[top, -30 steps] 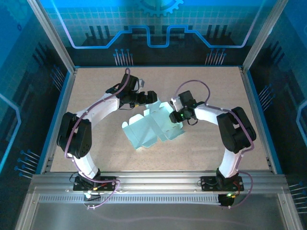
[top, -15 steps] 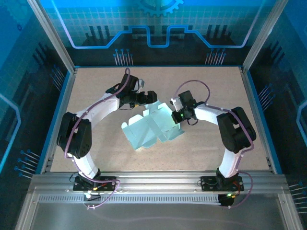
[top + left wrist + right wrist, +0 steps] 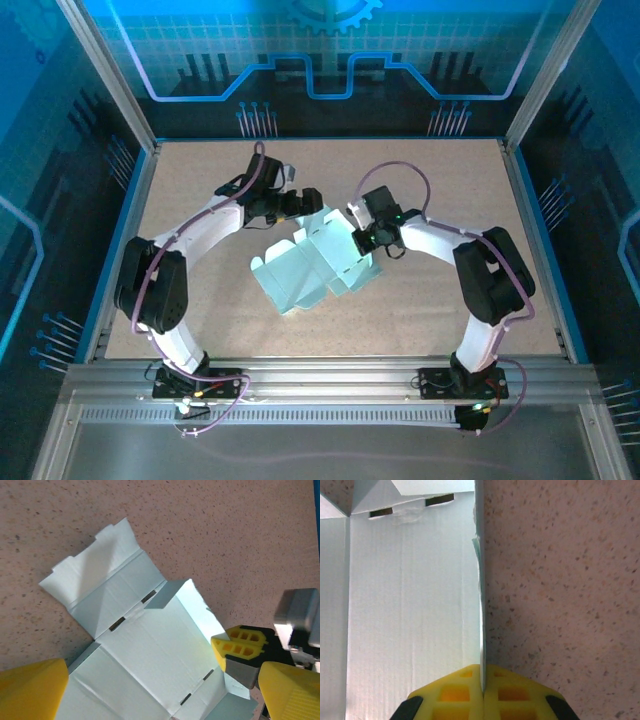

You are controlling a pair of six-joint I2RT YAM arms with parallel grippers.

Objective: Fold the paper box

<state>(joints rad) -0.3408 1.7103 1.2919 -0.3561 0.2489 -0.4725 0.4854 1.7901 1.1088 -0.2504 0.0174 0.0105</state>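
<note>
**Right end effector pinches a raised flap of the paper box**

The paper box (image 3: 312,268) lies mostly unfolded near the middle of the surface (image 3: 200,200), between the two arms. The right end effector (image 3: 482,692) is pressed together on the thin edge of one flap, which stands upright off the surface. The left end effector (image 3: 308,205) hangs over the sheet's far end, its yellow fingers (image 3: 30,690) spread wide, one on each side of the card. They do not touch it.
</note>
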